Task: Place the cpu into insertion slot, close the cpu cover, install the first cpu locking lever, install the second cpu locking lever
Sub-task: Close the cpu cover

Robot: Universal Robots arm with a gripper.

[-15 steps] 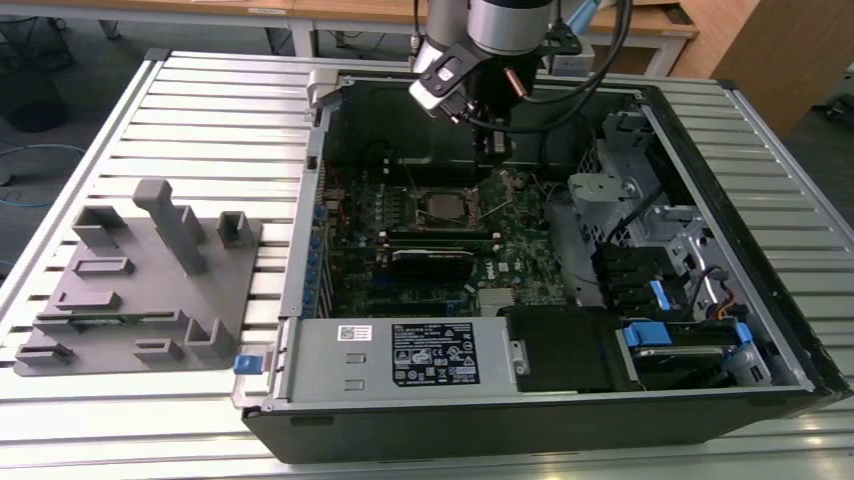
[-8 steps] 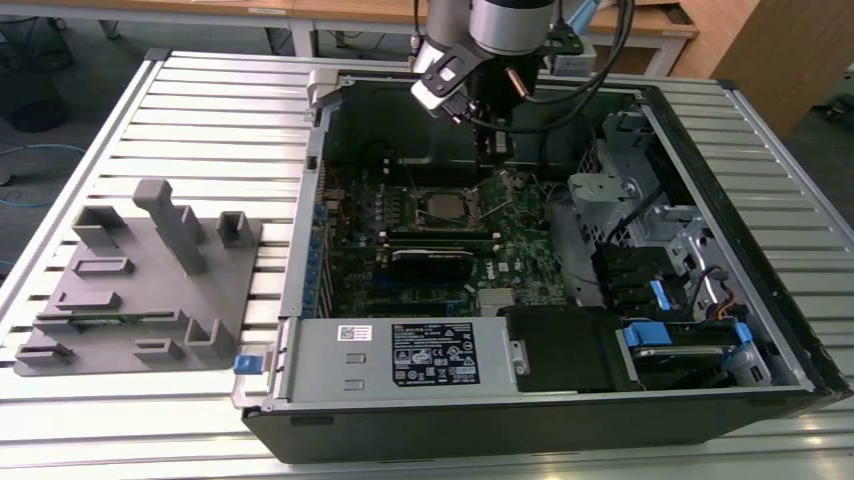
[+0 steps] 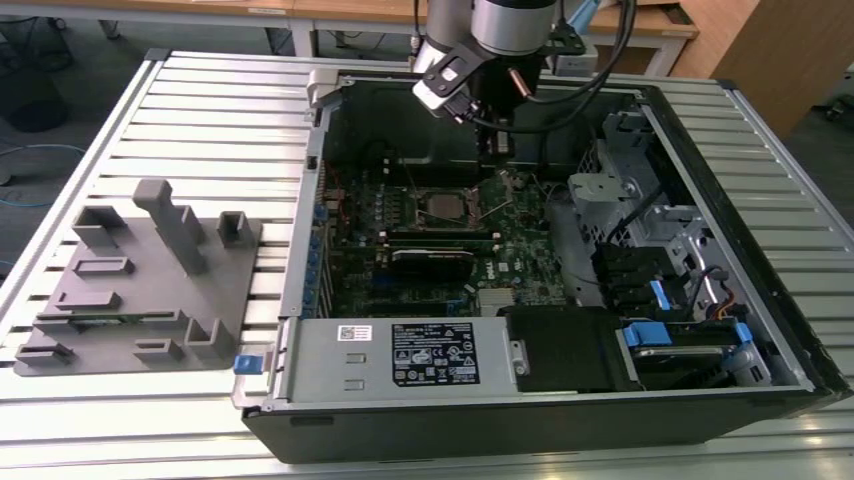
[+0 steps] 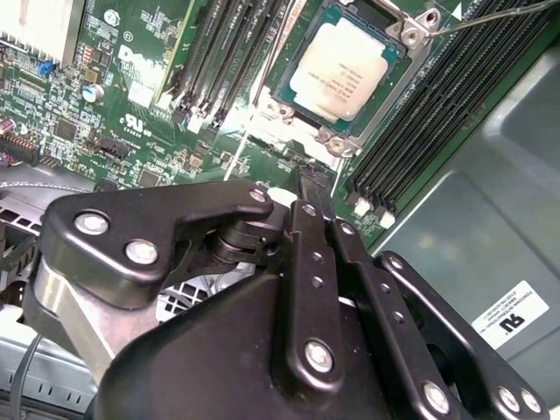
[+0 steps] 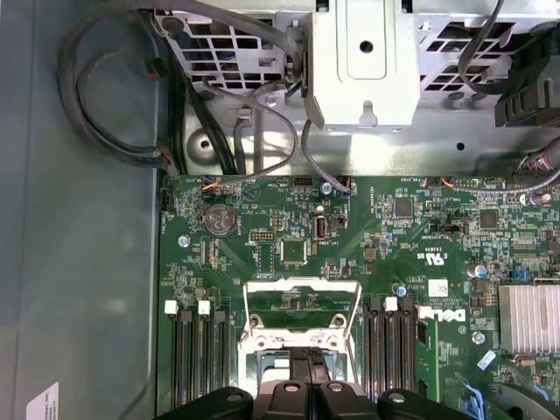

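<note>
Gripper [image 4: 313,181] narrow, fingers together; cpu [image 4: 344,68] seated in the insertion slot [image 4: 411,35] just ahead of its tips; cpu cover [image 5: 302,282] raised; white printed sticker [image 4: 510,317] beside it; slatted metal table [image 3: 200,100] below

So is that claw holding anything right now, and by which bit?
Nothing visibly: the gripper is shut, its tip beside the open cpu cover; a pinch on its edge cannot be ruled out. The cpu lies in the insertion slot.
</note>
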